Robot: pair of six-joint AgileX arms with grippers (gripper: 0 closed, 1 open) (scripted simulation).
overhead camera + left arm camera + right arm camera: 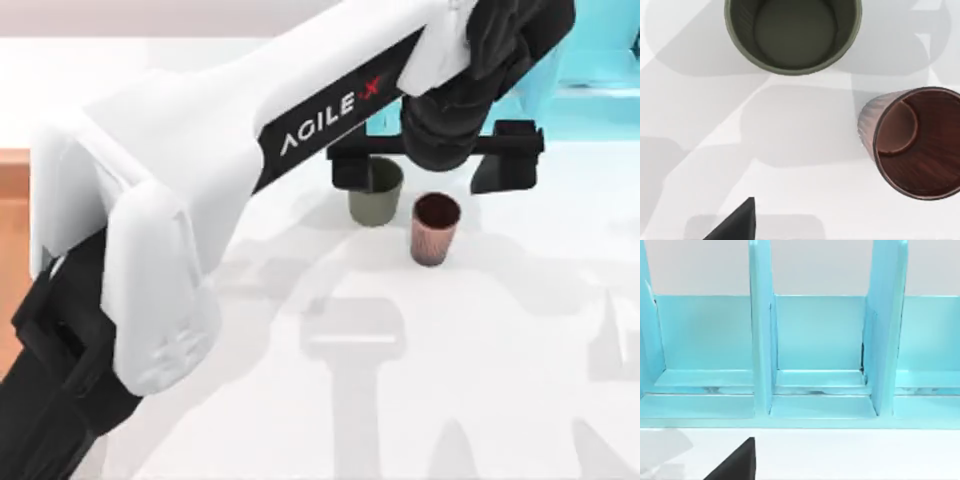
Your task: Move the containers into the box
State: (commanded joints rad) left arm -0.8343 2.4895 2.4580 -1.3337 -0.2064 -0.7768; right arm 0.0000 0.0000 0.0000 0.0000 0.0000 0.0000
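Note:
Two containers stand side by side on the white table: a squat olive-green cup (377, 197) (793, 31) and a slimmer coppery reddish-brown cup (435, 232) (914, 142). Both are upright and empty. My left arm reaches across from the lower left, and its gripper (430, 165) hovers open just behind and above them. One dark finger (350, 170) overlaps the olive cup's rim, the other finger (505, 165) is out past the copper cup. An orange-brown strip (12, 230) shows at the table's far left edge. My right gripper's fingertip (737, 462) faces a cyan shelf.
A cyan shelf unit (590, 80) (815, 350) with upright dividers stands at the back right, close behind the left gripper. White table (480, 380) spreads in front of the cups, crossed by grey shadows of the arms.

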